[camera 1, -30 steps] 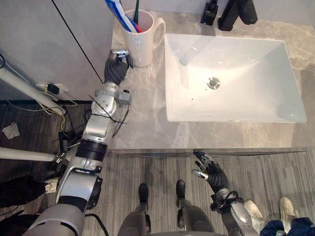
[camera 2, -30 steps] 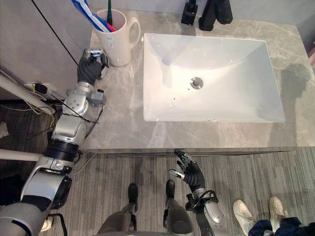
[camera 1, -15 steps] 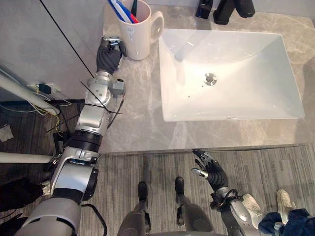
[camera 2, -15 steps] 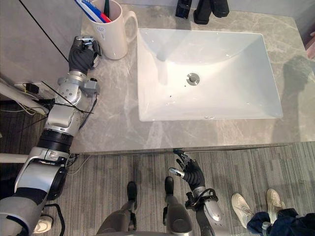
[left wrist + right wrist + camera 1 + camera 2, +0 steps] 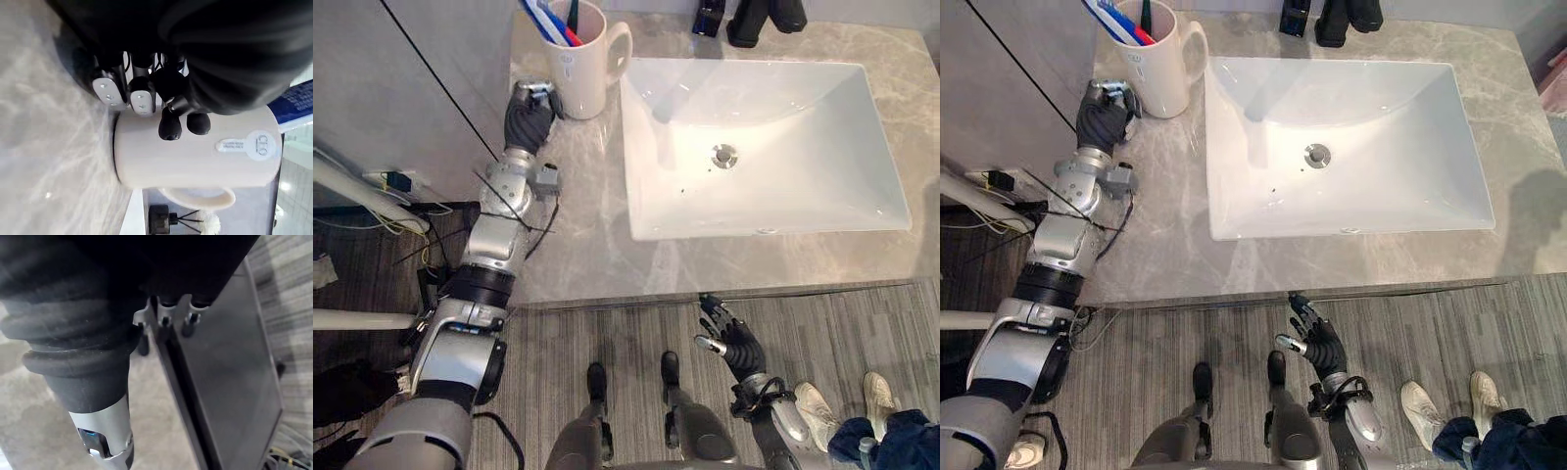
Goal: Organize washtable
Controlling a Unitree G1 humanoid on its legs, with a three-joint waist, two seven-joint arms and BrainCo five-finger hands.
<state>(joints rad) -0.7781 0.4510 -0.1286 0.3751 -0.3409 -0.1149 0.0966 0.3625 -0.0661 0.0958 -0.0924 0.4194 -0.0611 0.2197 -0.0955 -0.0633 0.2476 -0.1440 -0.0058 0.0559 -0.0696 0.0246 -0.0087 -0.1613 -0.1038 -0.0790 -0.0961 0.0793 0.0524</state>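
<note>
Marble table [image 5: 578, 225]: open strip between sink [image 5: 803, 176] and left edge. Mug [image 5: 582, 69] just beyond left hand [image 5: 527, 117], fingers curled, empty. Right hand [image 5: 732, 338] spread, below table.

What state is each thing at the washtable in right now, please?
sink: empty, no water in it.
black faucet: no water running.
white mug: upright beside the sink, toothbrushes inside.
left hand: fingers curled, next to the white mug, not round it.
right hand: fingers relaxed, holding nothing, above the floor.
</note>
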